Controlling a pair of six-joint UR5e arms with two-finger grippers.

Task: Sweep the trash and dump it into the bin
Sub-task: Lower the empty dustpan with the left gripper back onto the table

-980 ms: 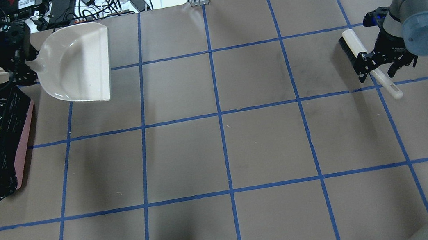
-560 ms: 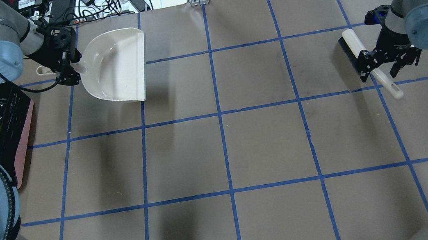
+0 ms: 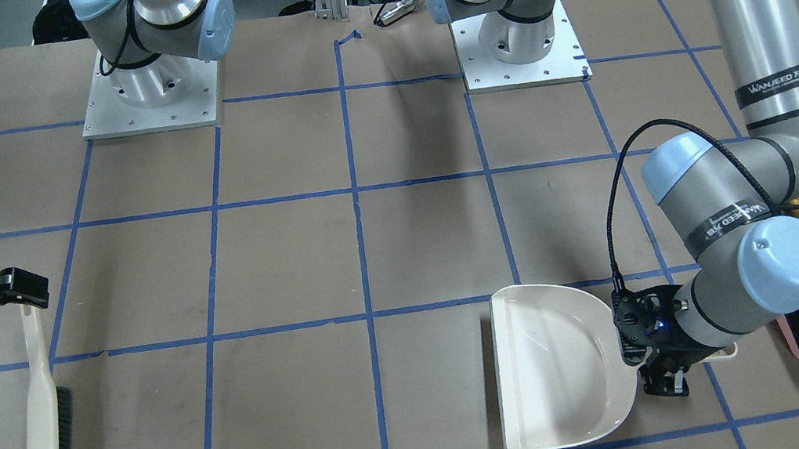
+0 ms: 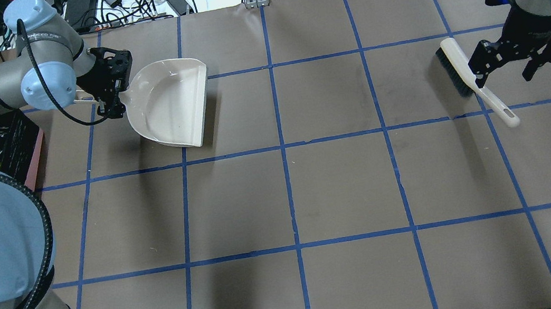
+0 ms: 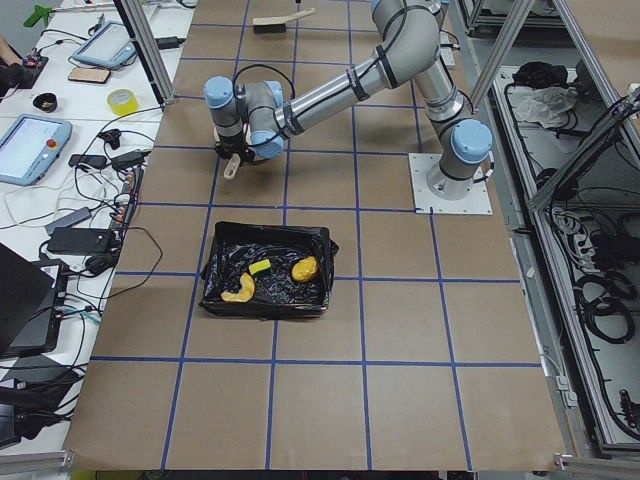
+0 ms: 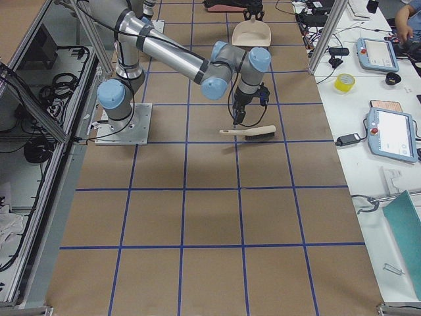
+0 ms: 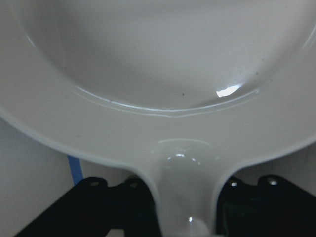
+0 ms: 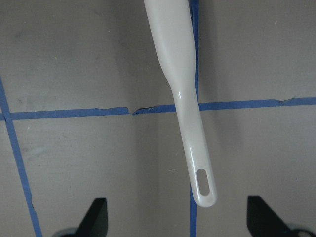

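The trash lay all inside the bin [image 5: 262,232], in the lower middle of the exterior left view: the potato-like lump [image 5: 304,269], the sponge wedge [image 5: 260,268] and the croissant-shaped pastry [image 5: 237,293] rested on the black bag, near each other. No trash showed on the table [image 4: 344,188].

Just beside the bin, in the upper left of the overhead view, the dustpan [image 4: 170,104] was empty and turned with its open edge toward the middle of the frame. The left gripper [image 4: 113,91] was closed on the neck of its handle; in the left wrist view the dark fingers [image 7: 123,207] pressed the handle from both sides. I could not tell if the pan touched the table or was just above it.

Far away, in the upper right of the overhead view, the brush [image 4: 461,71] lay on the table. The right gripper [image 4: 506,68] hung above its handle with the jaws wide apart, not touching it.

I judged that the sweeping and the dumping were finished and that the step in hand was putting the tools down. The next move probably called for laying the dustpan flat, releasing its handle, and lifting straight up so the pan was not dragged.
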